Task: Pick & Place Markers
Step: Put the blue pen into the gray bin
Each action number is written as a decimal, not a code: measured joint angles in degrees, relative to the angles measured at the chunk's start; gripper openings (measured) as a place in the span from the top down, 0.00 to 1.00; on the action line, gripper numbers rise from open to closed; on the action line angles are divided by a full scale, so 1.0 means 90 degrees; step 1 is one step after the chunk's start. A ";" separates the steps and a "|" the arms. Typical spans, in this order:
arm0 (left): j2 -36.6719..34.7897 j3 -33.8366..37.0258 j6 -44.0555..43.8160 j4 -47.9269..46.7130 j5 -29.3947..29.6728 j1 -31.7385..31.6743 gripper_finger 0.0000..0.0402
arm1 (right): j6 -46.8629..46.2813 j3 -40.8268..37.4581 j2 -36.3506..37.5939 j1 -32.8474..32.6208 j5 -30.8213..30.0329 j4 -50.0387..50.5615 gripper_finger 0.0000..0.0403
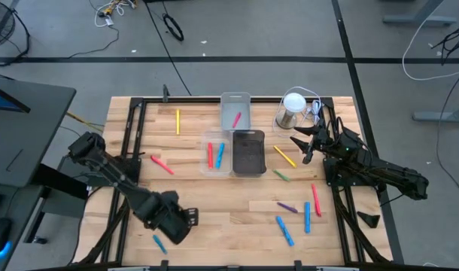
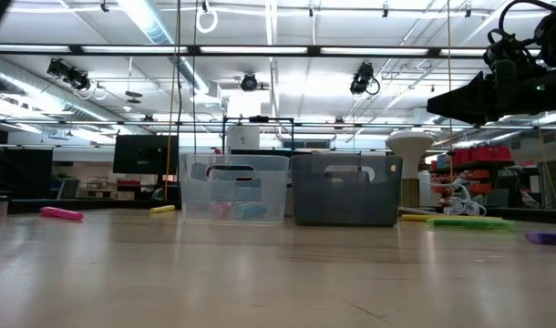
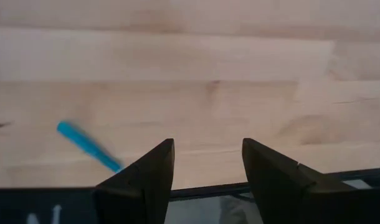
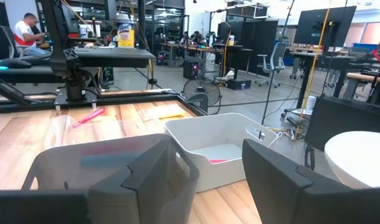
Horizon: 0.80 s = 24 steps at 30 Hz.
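the left gripper [image 1: 190, 217] hangs low over the near left part of the table [image 1: 237, 207], its fingers [image 3: 149, 177] spread apart and holding nothing. the nearest marker to it is a blue marker [image 1: 159, 243] lying just beside it, to its near left by the table's near edge; its long axis runs on a slant, from far left to near right. that offset and slant are what a pick would turn on, and the left arm is plainly the closer one. the right gripper [image 1: 299, 141] waits raised at the far right, beside a white-topped cup [image 1: 292, 110], likewise spread and empty. other markers lie loose across the table, a few already in the clear bin [image 1: 216, 154] and the white bin [image 1: 235, 110]. the low view does not show the blue marker or the left gripper, and the dark bin's [image 1: 248, 152] contents cannot be made out.
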<state>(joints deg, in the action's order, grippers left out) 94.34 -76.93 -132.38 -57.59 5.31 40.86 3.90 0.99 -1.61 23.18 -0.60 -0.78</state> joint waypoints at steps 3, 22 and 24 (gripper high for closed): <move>0.0149 0.0000 -0.0227 0.0001 -0.0100 0.0286 0.52 | 0.0000 0.0000 0.0000 -0.0002 0.0000 0.0000 0.48; 0.1029 0.0063 -0.1238 0.0601 -0.0881 0.1482 0.51 | 0.0000 0.0001 0.0000 -0.0001 0.0000 0.0000 0.48; 0.1148 0.0063 -0.1277 0.0800 -0.0885 0.1499 0.51 | 0.0001 0.0001 0.0000 -0.0001 0.0000 -0.0001 0.48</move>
<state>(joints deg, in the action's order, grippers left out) 104.67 -76.36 -143.88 -50.39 -2.66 54.35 3.91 1.00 -1.61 23.17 -0.60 -0.78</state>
